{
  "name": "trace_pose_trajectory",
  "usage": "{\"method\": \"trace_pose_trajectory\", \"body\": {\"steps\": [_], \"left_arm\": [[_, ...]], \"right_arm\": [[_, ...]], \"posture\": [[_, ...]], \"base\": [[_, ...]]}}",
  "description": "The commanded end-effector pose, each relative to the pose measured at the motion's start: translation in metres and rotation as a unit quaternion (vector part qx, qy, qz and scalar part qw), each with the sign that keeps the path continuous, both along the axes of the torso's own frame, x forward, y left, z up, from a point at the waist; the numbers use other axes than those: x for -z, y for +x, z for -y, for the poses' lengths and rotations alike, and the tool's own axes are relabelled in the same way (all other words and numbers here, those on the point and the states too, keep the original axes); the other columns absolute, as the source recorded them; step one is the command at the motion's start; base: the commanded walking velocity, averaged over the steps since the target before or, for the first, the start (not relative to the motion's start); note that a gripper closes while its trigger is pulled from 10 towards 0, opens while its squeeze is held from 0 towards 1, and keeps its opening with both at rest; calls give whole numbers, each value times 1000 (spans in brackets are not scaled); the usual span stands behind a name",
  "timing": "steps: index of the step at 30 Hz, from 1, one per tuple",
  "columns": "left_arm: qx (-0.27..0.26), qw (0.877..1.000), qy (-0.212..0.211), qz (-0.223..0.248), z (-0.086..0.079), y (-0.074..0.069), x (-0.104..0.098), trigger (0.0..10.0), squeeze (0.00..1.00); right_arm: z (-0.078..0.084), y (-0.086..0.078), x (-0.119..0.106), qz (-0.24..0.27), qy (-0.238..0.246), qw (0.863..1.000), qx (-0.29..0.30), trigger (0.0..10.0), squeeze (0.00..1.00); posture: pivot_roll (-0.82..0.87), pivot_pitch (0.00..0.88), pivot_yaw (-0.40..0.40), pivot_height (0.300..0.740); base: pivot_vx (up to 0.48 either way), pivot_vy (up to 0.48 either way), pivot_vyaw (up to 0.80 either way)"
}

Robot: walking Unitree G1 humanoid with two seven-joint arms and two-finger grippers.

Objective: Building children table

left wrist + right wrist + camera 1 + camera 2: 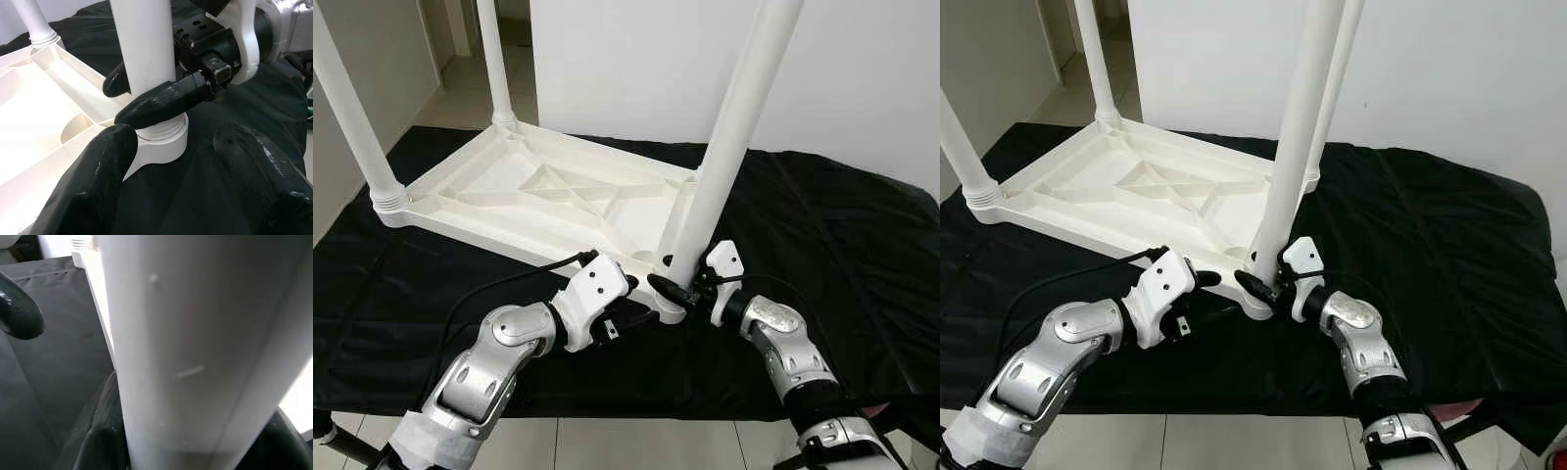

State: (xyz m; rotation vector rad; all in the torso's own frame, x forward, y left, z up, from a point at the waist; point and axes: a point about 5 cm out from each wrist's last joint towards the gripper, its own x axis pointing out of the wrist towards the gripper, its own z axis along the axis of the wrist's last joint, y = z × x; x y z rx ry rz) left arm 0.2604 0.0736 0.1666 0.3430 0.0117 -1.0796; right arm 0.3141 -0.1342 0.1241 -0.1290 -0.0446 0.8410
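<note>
A black cloth (862,255) is spread wide at 3 o'clock. On it the upturned white tabletop (538,196) is laid, legs up. The near-corner leg (729,147) is clasped at its base by the right gripper (677,284) — fingers closed around it. At 9 o'clock the left gripper (171,196) is held spread — nothing gripped.

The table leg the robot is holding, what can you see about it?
The table leg is a long, smooth white tube that looks like plastic. It stands nearly upright, leaning slightly, with its ribbed lower end set in the round corner socket of the upside-down white tabletop, which lies on a black cloth. The right end effector clasps it just above the socket. The left end effector sits open beside the socket.
</note>
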Motion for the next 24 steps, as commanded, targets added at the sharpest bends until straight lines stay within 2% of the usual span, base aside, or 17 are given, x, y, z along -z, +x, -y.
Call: {"method": "trace_pose_trajectory", "body": {"steps": [1,5,6,7,11,16,20,21,22,24], "left_arm": [[1,1000,-1,2,2,1,0,10000,0],[-11,1000,0,2,1,3,1,10000,0],[-17,1000,2,3,1,4,2,10000,0],[-28,1000,1,3,-1,6,3,10000,0],[-43,999,0,8,-4,9,2,10000,0],[-55,998,3,9,-8,10,3,10000,0],[-61,998,5,10,-12,11,2,10000,0],[-61,998,6,11,-12,11,2,10000,0],[-59,998,7,12,-13,11,1,10000,0],[-58,998,8,12,-13,11,1,10000,0]], "right_arm": [[-10,-5,4,-18,11,1000,19,10000,0],[-15,-7,3,-11,20,998,56,10000,0],[-19,-8,3,-11,27,996,84,10000,0],[-26,-11,1,-8,41,989,139,10000,0],[-35,-19,0,-11,63,982,176,10000,0],[-40,-26,0,-11,64,977,202,10000,0],[-45,-33,-2,-13,68,978,199,10000,0],[-44,-34,-3,-17,69,978,196,10000,741],[-42,-33,-3,-20,72,979,189,10000,1000],[-39,-32,-4,-22,75,979,187,10000,1000]], "posture": [[6,0,-75,740],[6,0,-75,740],[9,0,-82,740],[9,0,-82,740],[16,0,-90,740],[21,0,-95,740],[20,0,-91,740],[20,0,-90,740],[21,0,-91,740],[21,0,-91,740]], "base": [[0,0,0],[0,0,0],[0,0,0],[0,0,0],[0,0,0],[0,0,0],[0,0,0],[0,0,0],[0,0,0],[0,0,0]]}}
